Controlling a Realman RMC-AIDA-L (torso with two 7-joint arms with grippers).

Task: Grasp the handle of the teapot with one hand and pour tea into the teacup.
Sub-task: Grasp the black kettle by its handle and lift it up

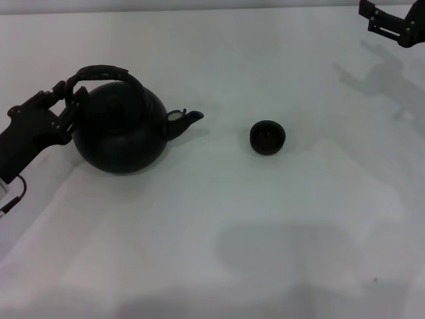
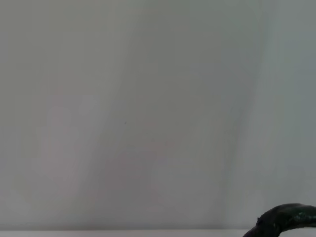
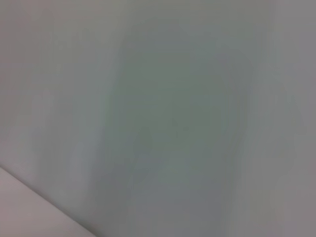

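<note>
No readable writing or labels. One teapot, one teacup, both on the white table. Teapot: round matte black, spout pointing at 3 o'clock toward the cup, which sits well apart. Left gripper at the pot's 9 o'clock, at the left end of the arched handle; can't tell whether it's clamped. Right gripper parked at 1 o'clock, wide open.

No legible text, label or number — none on any surface.

Right gripper cut by the frame's corner — only part in view.
</note>
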